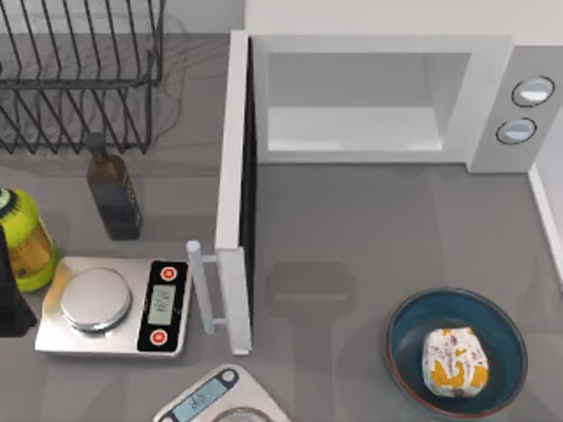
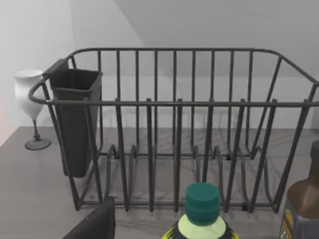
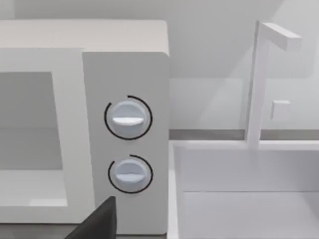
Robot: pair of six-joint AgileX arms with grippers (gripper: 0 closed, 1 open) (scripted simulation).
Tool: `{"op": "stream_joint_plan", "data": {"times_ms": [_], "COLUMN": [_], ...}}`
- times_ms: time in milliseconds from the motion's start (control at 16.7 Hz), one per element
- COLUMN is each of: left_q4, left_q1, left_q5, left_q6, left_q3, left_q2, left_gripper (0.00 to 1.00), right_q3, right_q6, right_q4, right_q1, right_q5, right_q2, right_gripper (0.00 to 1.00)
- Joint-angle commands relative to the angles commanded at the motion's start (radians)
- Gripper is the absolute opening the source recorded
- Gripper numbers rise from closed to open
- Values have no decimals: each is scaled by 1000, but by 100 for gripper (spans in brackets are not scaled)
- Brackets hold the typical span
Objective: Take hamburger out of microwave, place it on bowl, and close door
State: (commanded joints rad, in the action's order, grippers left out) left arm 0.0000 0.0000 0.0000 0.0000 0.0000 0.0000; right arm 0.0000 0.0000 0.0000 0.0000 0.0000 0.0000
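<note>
No legible text or labels

The top camera looks down at the table (image 1: pixel 352 229) at a slant. The left wrist camera faces the rack (image 2: pixel 174 129) — the right one faces the microwave (image 3: pixel 124 134) knobs, close up.

Hamburger (image 1: pixel 455 360) paper-wrapped; bowl (image 1: pixel 413 318) glossy glazed; scale pan (image 1: pixel 95 299) brushed metal; rack (image 1: pixel 79 83) dark wire.

- Black wire dish rack (image 1: pixel 79 70) at the table's back left
- Dark brown glass bottle (image 1: pixel 114 189)
- Yellow-green jar (image 1: pixel 25 239)
- Silver kitchen scale (image 1: pixel 114 308)
- White goblet (image 2: pixel 31 99)
</note>
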Motion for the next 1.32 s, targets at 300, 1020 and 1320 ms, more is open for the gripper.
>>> {"op": "stream_joint_plan", "data": {"times_ms": [300,1020,1320], "left_q4": [0,0,0], "left_q1": [0,0,0], "left_q5": [0,0,0], "left_q6": [0,0,0], "left_q3": [0,0,0], "left_q2": [0,0,0], "left_gripper": [70,0,0], "right_q3": [0,0,0], "right_q6": [0,0,0], "right_q4": [0,0,0], "right_q1": [0,0,0], "right_q5": [0,0,0], "right_q2": [0,0,0], "right_gripper": [100,100,100]}}
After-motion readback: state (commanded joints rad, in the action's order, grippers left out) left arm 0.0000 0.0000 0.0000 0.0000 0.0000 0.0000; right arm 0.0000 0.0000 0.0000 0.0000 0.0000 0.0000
